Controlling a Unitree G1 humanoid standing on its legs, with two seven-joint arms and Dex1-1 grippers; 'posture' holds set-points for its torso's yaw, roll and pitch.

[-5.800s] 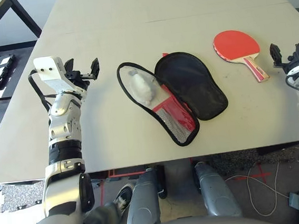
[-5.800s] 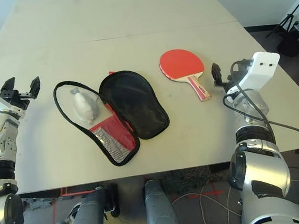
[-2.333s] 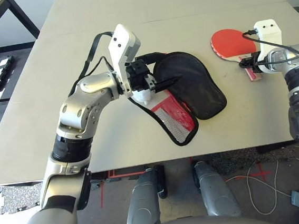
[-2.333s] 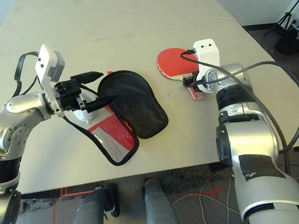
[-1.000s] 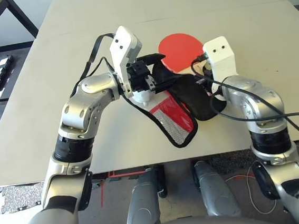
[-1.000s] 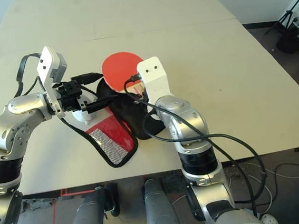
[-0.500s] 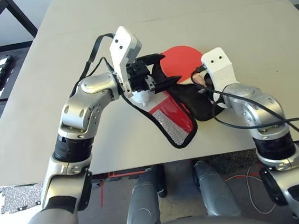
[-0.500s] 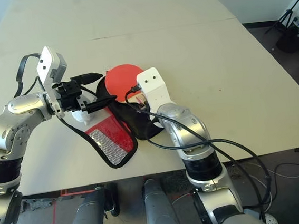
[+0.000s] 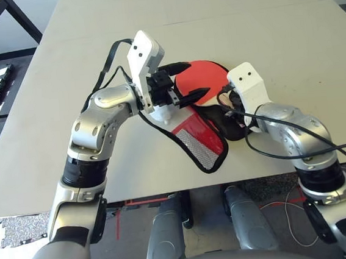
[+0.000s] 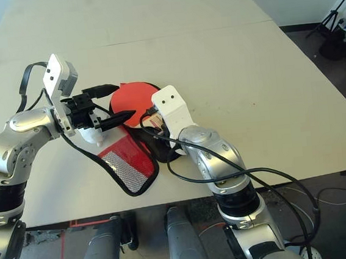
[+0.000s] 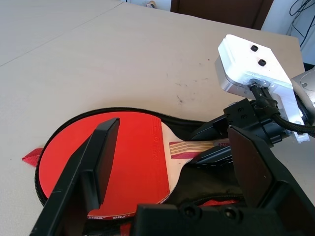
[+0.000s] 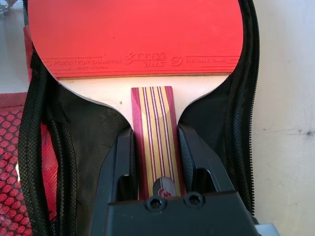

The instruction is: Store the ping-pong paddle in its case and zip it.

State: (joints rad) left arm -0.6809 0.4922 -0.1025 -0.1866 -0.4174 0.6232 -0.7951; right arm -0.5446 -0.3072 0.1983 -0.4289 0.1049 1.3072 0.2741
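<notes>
The ping-pong paddle lies red face up on the black lining of the open case. My right gripper is shut on its striped wooden handle, close above the lining. The case's red mesh flap spreads toward the table's near edge. Just left of the paddle's face, my left gripper hangs open over the case's left rim, nothing between its fingers. The left wrist view has the paddle inside the black zipper edging.
A white bundle sits on the case's left half, partly hidden under my left gripper. The bare tan table stretches far and to the right of the case. A seam crosses the tabletop behind the case.
My right gripper has slid the paddle further left, so its face now lies over the case's black lining. The left arm has stayed put.
</notes>
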